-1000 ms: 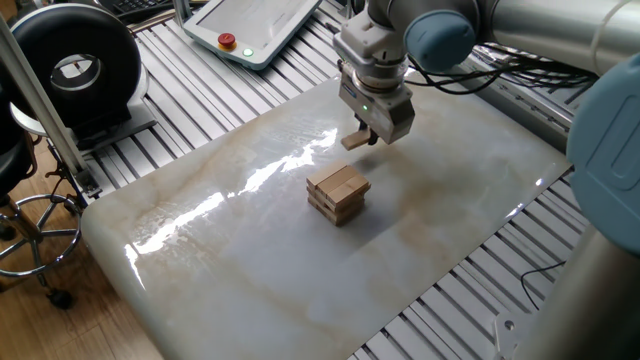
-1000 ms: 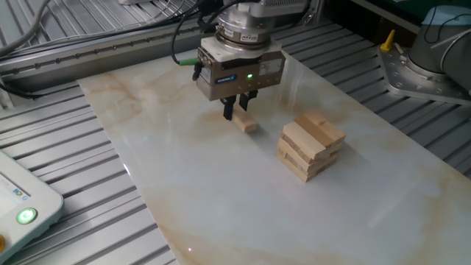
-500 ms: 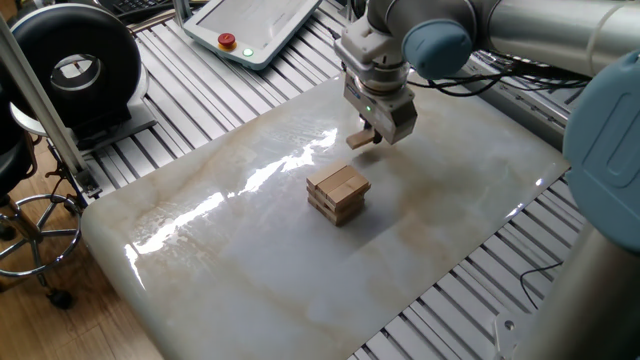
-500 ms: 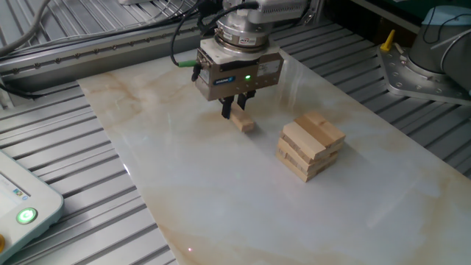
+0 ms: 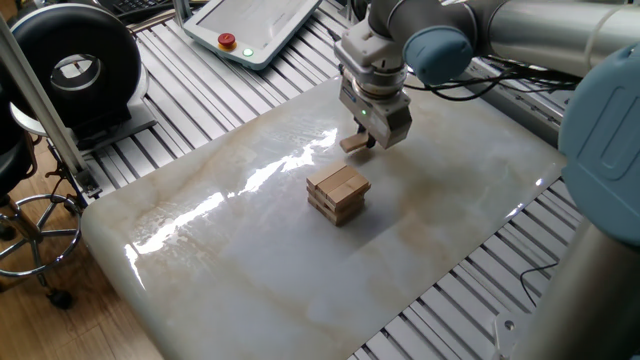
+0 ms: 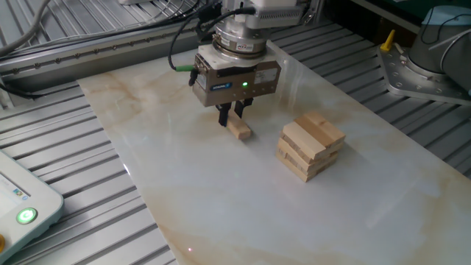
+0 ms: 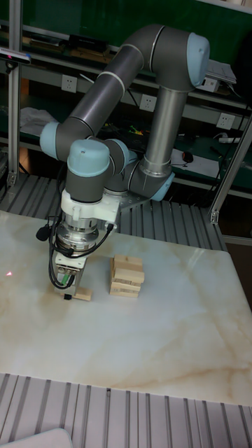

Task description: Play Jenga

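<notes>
Your bench point(image 5: 240, 270) is a pale marbled slab with a glossy glare streak, laid over ribbed aluminium rails point(image 5: 190, 90) that show on some sides of it. Behind it, in the tall fixed view, you have a dark green wall with shelves point(image 7: 42, 42) and a row of wall sockets.

Going left to right in one fixed view: a black round fan-like unit point(image 5: 75, 65) sits at the far left by a chair base point(image 5: 30, 240) on the wooden floor, then a teach pendant point(image 5: 255, 25) with a red stop button lies on the rails at the top.

Next comes your pincer point(image 6: 232, 115), pointing straight down with a green light on its body, its fingers pinching the loose block point(image 6: 238, 129). That block is at or just above the slab; you cannot tell which. In front of it, near but apart, the Jenga tower point(image 6: 310, 145) stands low in crosswise layers near the middle of the slab.

A cable point(image 6: 184, 51) loops off the wrist, and the grey arm point(image 7: 140, 84) arches over the back of the bench. Nothing lies between the pincer and the tower.
</notes>
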Tool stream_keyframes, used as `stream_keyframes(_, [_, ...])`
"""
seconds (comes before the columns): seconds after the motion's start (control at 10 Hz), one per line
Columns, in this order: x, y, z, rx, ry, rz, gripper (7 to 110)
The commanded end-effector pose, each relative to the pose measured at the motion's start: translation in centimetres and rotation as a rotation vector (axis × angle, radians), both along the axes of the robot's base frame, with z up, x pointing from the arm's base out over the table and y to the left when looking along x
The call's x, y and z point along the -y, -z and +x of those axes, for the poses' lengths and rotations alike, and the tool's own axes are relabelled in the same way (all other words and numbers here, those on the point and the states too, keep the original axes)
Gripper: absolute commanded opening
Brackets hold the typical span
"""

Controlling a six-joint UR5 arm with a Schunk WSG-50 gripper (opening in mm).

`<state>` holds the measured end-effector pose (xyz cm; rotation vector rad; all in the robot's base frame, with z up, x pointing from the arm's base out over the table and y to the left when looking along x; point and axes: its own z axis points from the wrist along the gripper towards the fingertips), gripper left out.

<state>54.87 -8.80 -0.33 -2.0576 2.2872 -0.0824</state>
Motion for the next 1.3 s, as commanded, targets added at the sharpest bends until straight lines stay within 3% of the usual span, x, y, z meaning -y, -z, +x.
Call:
stream_keyframes(0.0, [-0.3,0.3,-0.4,-0.014,-0.002,0.022,22])
stream_keyframes(0.3, [-0.3,0.0,-0.9,-0.027,-0.018,0.021,22])
stream_keyframes(0.4, [-0.3,0.0,-0.9,-0.03,-0.021,0.02,44])
stream_keyframes(0.9, [-0.1,-0.8,-1.6,-0.043,-0.025,0.016,44])
stream_keyframes(1.2, [-0.5,-4.1,-2.6,-0.058,-0.001,0.004,44])
